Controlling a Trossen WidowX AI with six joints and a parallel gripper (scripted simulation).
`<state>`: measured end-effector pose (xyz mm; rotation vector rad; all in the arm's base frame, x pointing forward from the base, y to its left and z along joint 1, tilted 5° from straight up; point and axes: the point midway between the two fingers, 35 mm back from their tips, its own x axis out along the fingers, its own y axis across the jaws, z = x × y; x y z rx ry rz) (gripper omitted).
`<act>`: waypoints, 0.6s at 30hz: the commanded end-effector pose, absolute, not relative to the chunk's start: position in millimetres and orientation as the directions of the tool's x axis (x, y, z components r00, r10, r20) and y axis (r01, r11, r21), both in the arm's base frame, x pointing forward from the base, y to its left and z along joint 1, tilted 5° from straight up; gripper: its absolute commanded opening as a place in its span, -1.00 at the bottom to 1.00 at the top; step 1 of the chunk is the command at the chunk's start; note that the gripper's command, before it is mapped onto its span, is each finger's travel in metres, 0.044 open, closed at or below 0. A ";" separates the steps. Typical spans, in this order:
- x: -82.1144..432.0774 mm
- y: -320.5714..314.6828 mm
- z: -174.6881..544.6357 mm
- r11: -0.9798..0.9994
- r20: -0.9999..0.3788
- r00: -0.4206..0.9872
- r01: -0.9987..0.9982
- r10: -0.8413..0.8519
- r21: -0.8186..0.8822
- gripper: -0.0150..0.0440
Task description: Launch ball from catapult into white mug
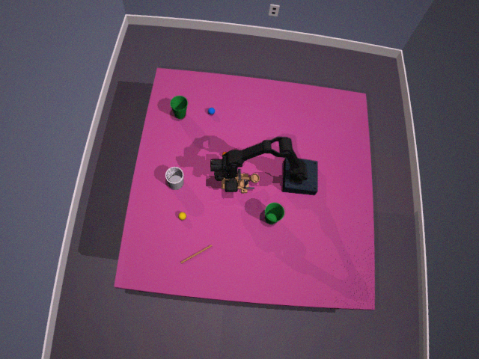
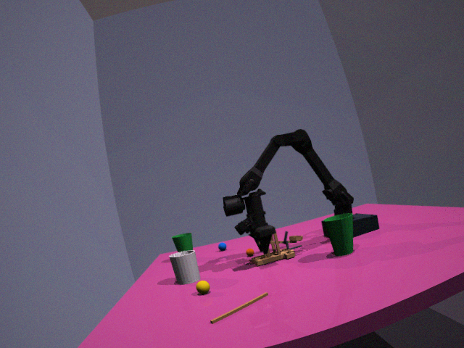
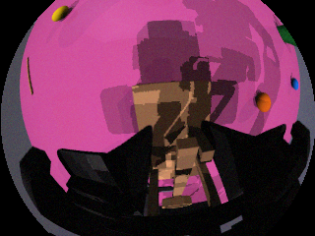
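Observation:
The wooden catapult (image 1: 244, 189) (image 2: 275, 257) (image 3: 147, 105) stands mid-table. Its round ball cup (image 1: 254, 177) (image 2: 296, 238) is on the side toward the arm's base and shows no ball. My gripper (image 2: 264, 250) (image 3: 177, 127) points down and is shut on the catapult's frame, one finger on each side. The white mug (image 1: 175, 183) (image 2: 185, 267) stands upright beyond the catapult's far end. An orange ball (image 2: 249, 251) (image 3: 263, 102) lies near the catapult, mostly hidden by the arm in the top view. A blue ball (image 1: 211, 111) (image 2: 222, 246) and a yellow ball (image 1: 182, 215) (image 2: 202, 287) lie farther off.
One green cup (image 1: 274, 213) (image 2: 341, 235) stands near the arm's base (image 1: 299, 189). Another green cup (image 1: 179, 108) (image 2: 183, 242) stands in the far corner by the blue ball. A thin wooden stick (image 1: 196, 253) (image 2: 239, 307) lies beyond the yellow ball.

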<state>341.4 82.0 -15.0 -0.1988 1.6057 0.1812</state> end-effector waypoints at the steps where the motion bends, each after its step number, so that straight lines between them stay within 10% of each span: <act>1: 343.6 82.9 9.3 0.971 -0.999 -0.041 -0.238 -0.015 -0.005 -0.38; 18: 343.9 82.4 19.2 0.972 -0.999 -0.046 -0.236 -0.018 -0.006 -0.49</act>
